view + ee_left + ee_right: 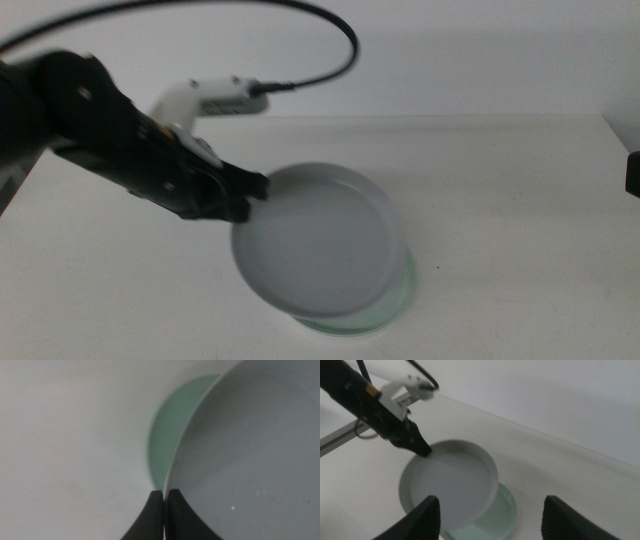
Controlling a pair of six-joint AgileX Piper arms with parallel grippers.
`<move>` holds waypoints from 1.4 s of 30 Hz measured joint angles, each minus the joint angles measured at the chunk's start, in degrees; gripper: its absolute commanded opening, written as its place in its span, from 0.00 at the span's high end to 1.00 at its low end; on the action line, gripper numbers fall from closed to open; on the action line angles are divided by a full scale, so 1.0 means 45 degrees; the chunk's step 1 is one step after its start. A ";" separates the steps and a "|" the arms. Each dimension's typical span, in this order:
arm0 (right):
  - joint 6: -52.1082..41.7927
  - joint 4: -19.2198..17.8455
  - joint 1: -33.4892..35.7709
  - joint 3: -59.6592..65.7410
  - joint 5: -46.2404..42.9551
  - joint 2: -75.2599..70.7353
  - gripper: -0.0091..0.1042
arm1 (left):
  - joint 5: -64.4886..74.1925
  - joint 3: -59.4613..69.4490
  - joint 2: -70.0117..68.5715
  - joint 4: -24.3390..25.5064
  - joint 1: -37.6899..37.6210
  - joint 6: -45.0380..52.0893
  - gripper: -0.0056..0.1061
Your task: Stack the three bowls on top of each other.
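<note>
- Middle view: the left gripper [255, 188] comes in from the left side of the table [500, 200] and pinches the rim of the grey-blue bowl [315, 245] at the bowl's left-rear edge. The jaws are nearly together, with only the thin rim between them.
- The grey-blue bowl hangs tilted in that grip — its held side is higher, its near-right side dips toward the pale mint green bowl [385, 315] beneath. Only a crescent of the green bowl shows past the grey-blue one, toward the table's near edge and a little right of centre. Whether the two bowls touch, I cannot tell.
- At the right edge of this view a dark part of the right arm shows, well apart from the bowls.
- Left wrist view: the two dark jaws of the left gripper [165, 492] meet on the grey-blue bowl's [250, 460] rim, one tip outside the wall and one inside. A slice of the green bowl [172, 435] lies beyond the rim, on the table.
- Right wrist view: the right gripper [490, 507] hovers with its jaws spread wide — holding nothing — above and short of the bowls. Between its jaws appear the grey-blue bowl [450, 482], the green bowl [502, 512] under it, and the left gripper [422, 450] clamped on the rim's far side.
</note>
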 measured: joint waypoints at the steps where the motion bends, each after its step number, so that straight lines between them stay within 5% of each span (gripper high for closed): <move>1: 0.0000 0.0000 0.0000 0.0000 0.0000 0.0000 0.44 | -0.0236 0.0120 0.0097 -0.0037 -0.0221 -0.0087 0.99; 9: 0.0000 0.0000 0.0000 0.0000 0.0000 0.0000 0.44 | -0.1776 0.0320 0.1496 -0.0313 -0.1173 -0.0247 0.99; 13: 0.0000 0.0000 0.0000 0.0000 0.0000 0.0000 0.44 | -0.2317 0.0320 0.2287 -0.0429 -0.1204 -0.0247 0.90; 17: 0.0000 0.0000 0.0000 0.0000 0.0000 0.0000 0.44 | -0.2504 0.0320 0.2527 -0.0442 -0.1204 -0.0150 0.69; 23: 0.0000 0.0000 0.0000 0.0000 0.0000 0.0000 0.44 | -0.2480 0.0320 0.2307 -0.0471 -0.1204 0.0312 0.16; 24: 0.0000 0.0000 0.0000 0.0000 0.0000 0.0000 0.44 | -0.2480 0.0320 0.2175 -0.0454 -0.1204 0.0436 0.14; 42: 0.0000 0.0000 0.0000 0.0000 0.0000 0.0000 0.44 | -0.2361 0.0336 -0.4639 0.1073 0.0871 0.0652 0.26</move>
